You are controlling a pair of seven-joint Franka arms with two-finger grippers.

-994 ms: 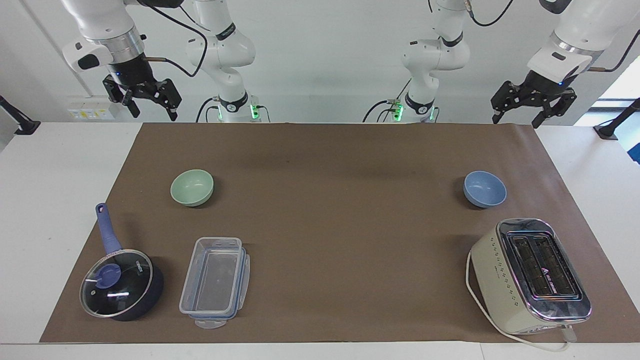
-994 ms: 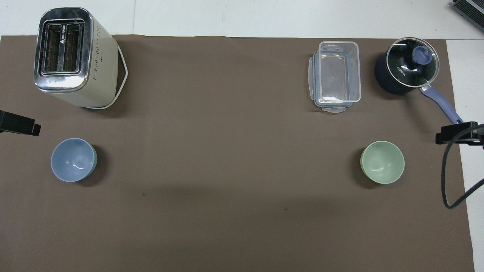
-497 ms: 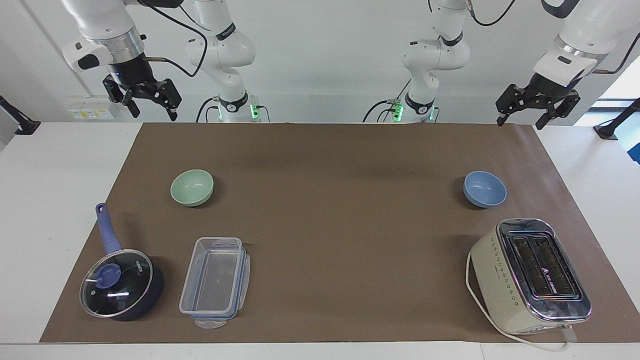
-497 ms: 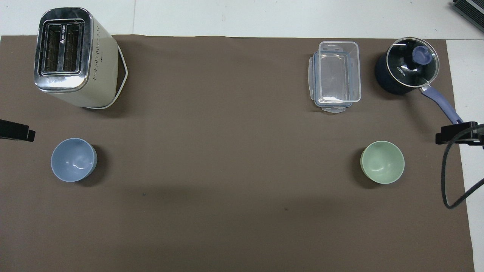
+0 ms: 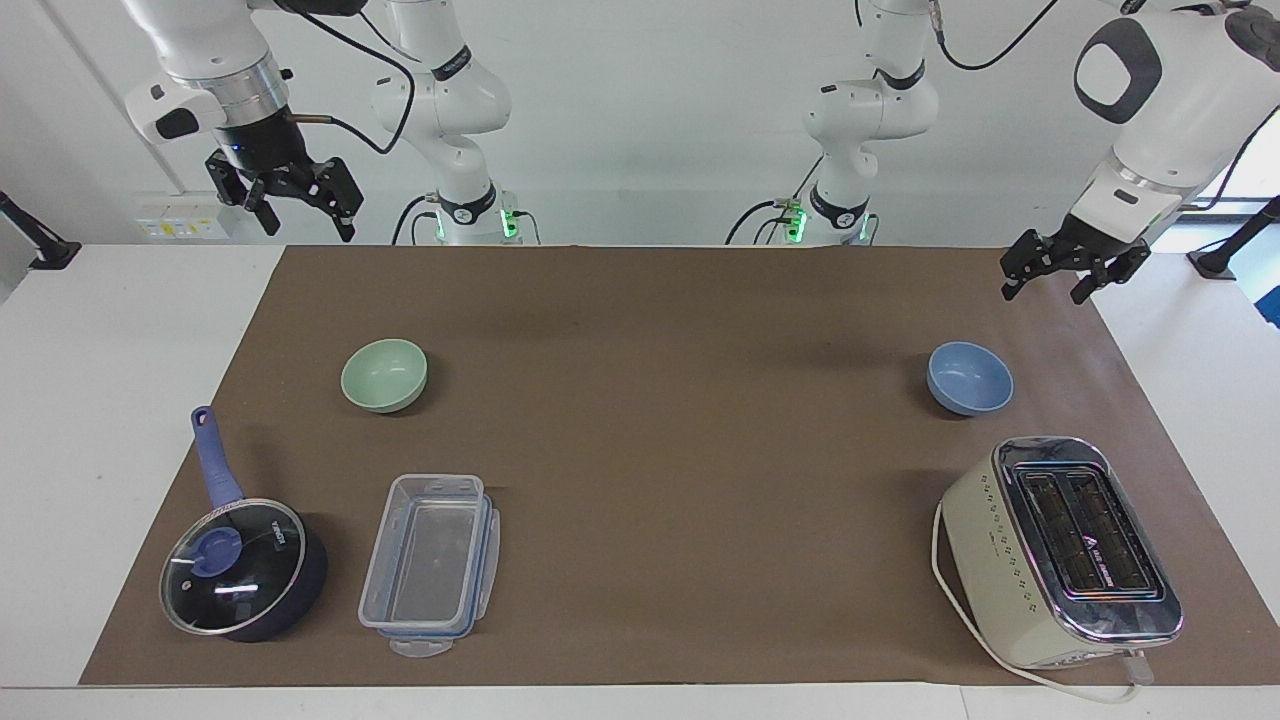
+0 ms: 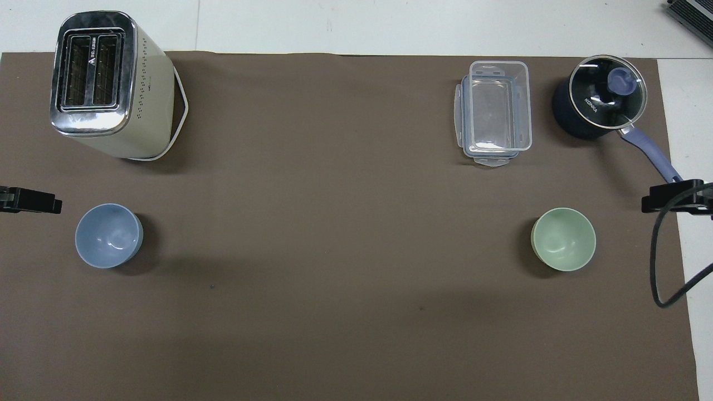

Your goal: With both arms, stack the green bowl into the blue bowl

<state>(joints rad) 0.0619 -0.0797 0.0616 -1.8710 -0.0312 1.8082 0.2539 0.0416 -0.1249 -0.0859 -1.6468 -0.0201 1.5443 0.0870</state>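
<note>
The green bowl (image 5: 384, 375) sits upright and empty on the brown mat toward the right arm's end; it also shows in the overhead view (image 6: 563, 239). The blue bowl (image 5: 969, 378) sits upright and empty toward the left arm's end, also in the overhead view (image 6: 108, 235). My left gripper (image 5: 1045, 290) is open and empty, up in the air over the mat's edge beside the blue bowl; its tip shows in the overhead view (image 6: 33, 200). My right gripper (image 5: 308, 226) is open and empty, held high over the mat's edge at its own end (image 6: 671, 199); that arm waits.
A cream toaster (image 5: 1065, 550) stands farther from the robots than the blue bowl. A clear lidded container (image 5: 430, 565) and a dark blue saucepan with glass lid (image 5: 240, 570) lie farther out than the green bowl. The brown mat (image 5: 680, 450) covers the table.
My left gripper has come down and moved out over the mat's edge toward the blue bowl. The right arm and both bowls have not moved.
</note>
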